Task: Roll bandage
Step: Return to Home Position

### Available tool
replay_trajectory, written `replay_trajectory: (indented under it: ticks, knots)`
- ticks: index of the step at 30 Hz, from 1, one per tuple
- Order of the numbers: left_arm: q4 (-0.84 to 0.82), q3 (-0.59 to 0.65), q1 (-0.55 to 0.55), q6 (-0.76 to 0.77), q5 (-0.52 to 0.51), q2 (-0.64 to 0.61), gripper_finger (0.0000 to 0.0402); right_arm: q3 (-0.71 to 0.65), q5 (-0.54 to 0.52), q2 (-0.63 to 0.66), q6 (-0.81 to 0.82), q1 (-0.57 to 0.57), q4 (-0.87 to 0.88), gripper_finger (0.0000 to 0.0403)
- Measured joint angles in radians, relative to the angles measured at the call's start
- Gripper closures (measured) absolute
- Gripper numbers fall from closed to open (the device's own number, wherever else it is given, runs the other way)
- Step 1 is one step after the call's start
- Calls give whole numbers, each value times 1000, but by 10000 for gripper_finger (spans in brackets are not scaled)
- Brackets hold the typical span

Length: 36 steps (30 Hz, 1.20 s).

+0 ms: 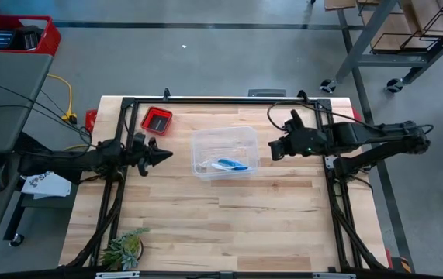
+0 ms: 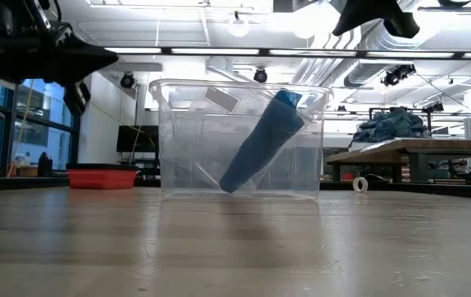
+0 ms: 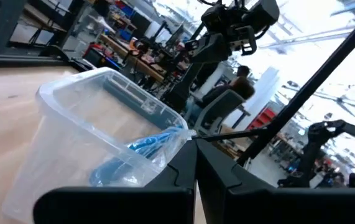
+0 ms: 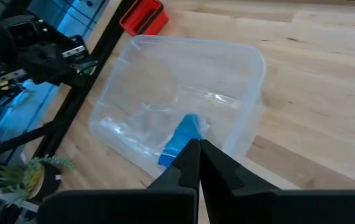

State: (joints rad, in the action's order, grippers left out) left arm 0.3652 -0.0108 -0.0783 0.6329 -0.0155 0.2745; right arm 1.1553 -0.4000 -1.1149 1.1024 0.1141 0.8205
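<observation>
The blue bandage [image 1: 231,164] lies inside a clear plastic box [image 1: 198,141] at the table's middle. In the low view the bandage [image 2: 261,142] leans as a long roll against the box's wall, its lower end on the box floor. It also shows in the right wrist view [image 4: 180,140] and the left wrist view [image 3: 146,146]. My left gripper [image 1: 167,154] is shut and empty, above the table left of the box. My right gripper [image 1: 272,149] is shut and empty, above the table right of the box.
A small red tray [image 1: 157,120] sits at the table's far left, behind the left gripper. A green plant [image 1: 125,248] stands at the near left corner. Bare wood lies in front of the box toward the near edge.
</observation>
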Motion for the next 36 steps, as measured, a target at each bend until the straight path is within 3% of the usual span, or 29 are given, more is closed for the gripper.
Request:
replay_trajectory:
  ticks: [6,11,14,17,23,27,31,36]
  knots:
    - [-5,0,0,-87,40,2,401,0,38,2,17,4,6,403]
    - [-92,-1,13,-353,84,14,401,-33,94,6,-13,5,-11,403]
    - [-169,-1,25,-436,105,23,401,-87,137,18,-51,5,-76,403]
    - [-252,-1,28,-424,66,36,401,-175,185,34,-92,5,-177,403]
    - [-351,-1,27,-234,-43,42,401,-365,207,115,-231,4,-419,403]
    - [-352,-1,27,-168,-39,42,401,-530,207,266,-266,4,-502,403]
    - [-352,-1,27,-165,-39,42,401,-674,211,512,-298,4,-525,403]
    - [-352,-1,27,-165,-39,42,401,-833,218,806,-516,-4,-682,403]
